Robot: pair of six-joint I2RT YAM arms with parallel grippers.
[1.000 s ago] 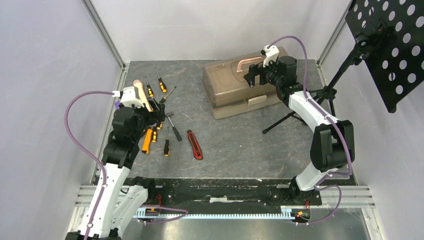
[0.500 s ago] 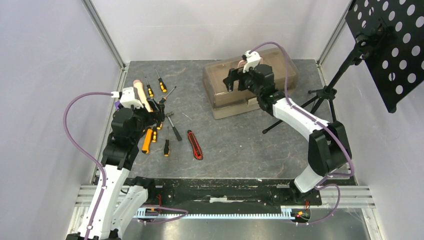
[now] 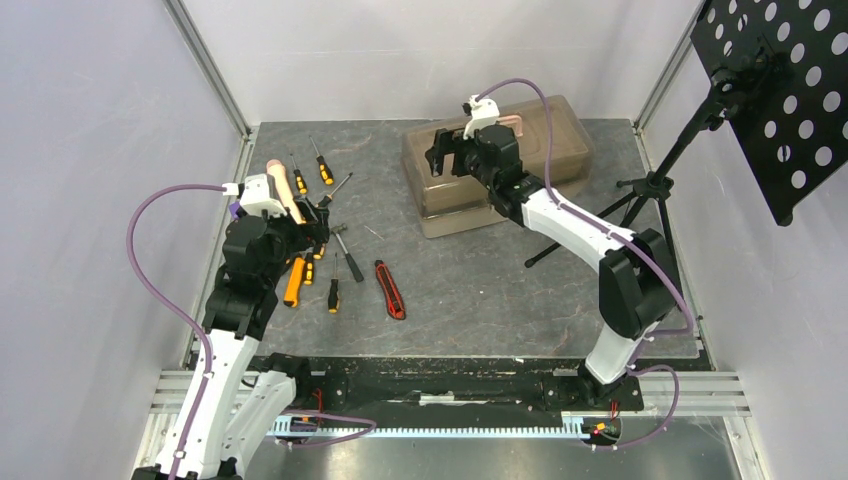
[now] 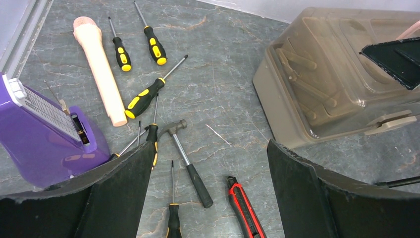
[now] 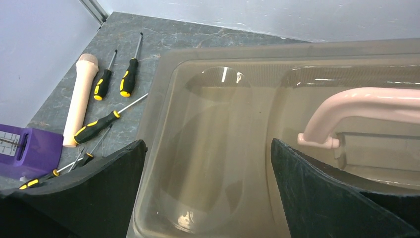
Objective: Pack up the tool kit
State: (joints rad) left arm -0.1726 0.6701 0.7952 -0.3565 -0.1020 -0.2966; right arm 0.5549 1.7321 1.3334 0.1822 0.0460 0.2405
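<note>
Left jaws spread wide, nothing between them, hanging over the loose tools on the left half of the bench (image 3: 470, 300). Right jaws likewise spread and empty, poised above the left end of the toolbox (image 3: 565, 140) lid; they do not touch the lid. Toolbox sits at the back middle of the bench, lid down, pinkish handle (image 5: 366, 106) on top just right of the right jaws. Three orange-and-black screwdrivers (image 4: 146, 96) lie fanned near the far left corner, beside a beige rod (image 4: 101, 69). Small hammer (image 4: 190, 166) lies nearer, head towards the purple block (image 4: 44, 124), with the red-black utility knife (image 4: 245, 208) just to its right, apart from it. All these tools lie flat on the bench, well apart from the toolbox.
</note>
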